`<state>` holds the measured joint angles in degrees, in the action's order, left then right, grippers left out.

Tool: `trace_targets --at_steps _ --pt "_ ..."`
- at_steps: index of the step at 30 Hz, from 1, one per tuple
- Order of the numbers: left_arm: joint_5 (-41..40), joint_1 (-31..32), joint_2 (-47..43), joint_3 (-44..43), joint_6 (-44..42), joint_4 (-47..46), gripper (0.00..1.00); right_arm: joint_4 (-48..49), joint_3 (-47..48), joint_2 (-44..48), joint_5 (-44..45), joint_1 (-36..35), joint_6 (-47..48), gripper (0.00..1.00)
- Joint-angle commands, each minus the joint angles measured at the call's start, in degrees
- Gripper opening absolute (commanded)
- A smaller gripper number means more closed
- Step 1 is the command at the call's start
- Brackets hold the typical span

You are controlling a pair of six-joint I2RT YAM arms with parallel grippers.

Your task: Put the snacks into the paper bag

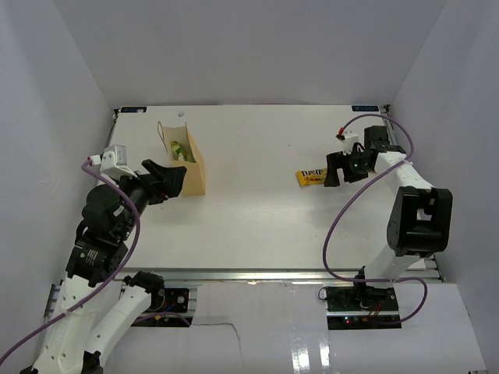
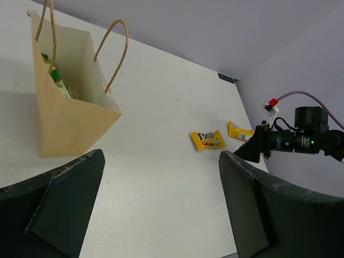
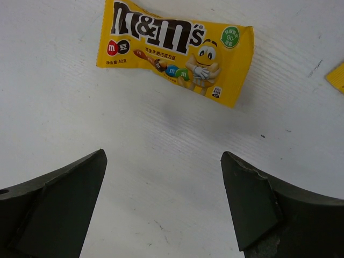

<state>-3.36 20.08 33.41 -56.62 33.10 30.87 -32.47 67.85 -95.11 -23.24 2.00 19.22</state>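
The paper bag stands upright at the left of the table, and the green-and-yellow pouch sits inside it. My left gripper is open and empty just beside the bag's near side. In the left wrist view the bag shows the pouch in its mouth. The yellow candy packet lies flat on the table at the right. My right gripper is open and empty right beside it. In the right wrist view the packet lies just beyond the open fingertips.
A second small yellow piece lies by the right gripper; its corner shows at the right wrist view's edge. White walls enclose the table on three sides. The right arm's purple cable loops over the table's right part.
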Motion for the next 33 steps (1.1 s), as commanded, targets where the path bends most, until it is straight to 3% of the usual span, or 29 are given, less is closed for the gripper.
trace_targets --at_steps 1,11,18,23,33 --pt "1.2 0.1 -0.4 0.8 0.6 -1.3 0.98 0.7 2.3 -0.6 0.5 -0.2 -1.2 0.93" --pt "2.0 0.1 -0.2 1.0 0.4 -1.7 0.98 0.5 2.6 -1.1 1.3 -0.3 -2.4 0.94" --pt "3.1 0.1 -2.1 1.5 0.6 -1.5 0.98 -1.5 5.5 -4.7 10.8 -2.1 -8.5 0.94" --pt "5.2 0.1 -1.3 2.0 1.3 -2.0 0.98 2.4 3.8 -4.5 13.3 -4.3 -8.9 0.95" --pt "7.0 0.1 -0.3 1.4 1.7 -2.7 0.98 3.0 13.4 -14.8 9.4 -4.3 -8.9 0.94"
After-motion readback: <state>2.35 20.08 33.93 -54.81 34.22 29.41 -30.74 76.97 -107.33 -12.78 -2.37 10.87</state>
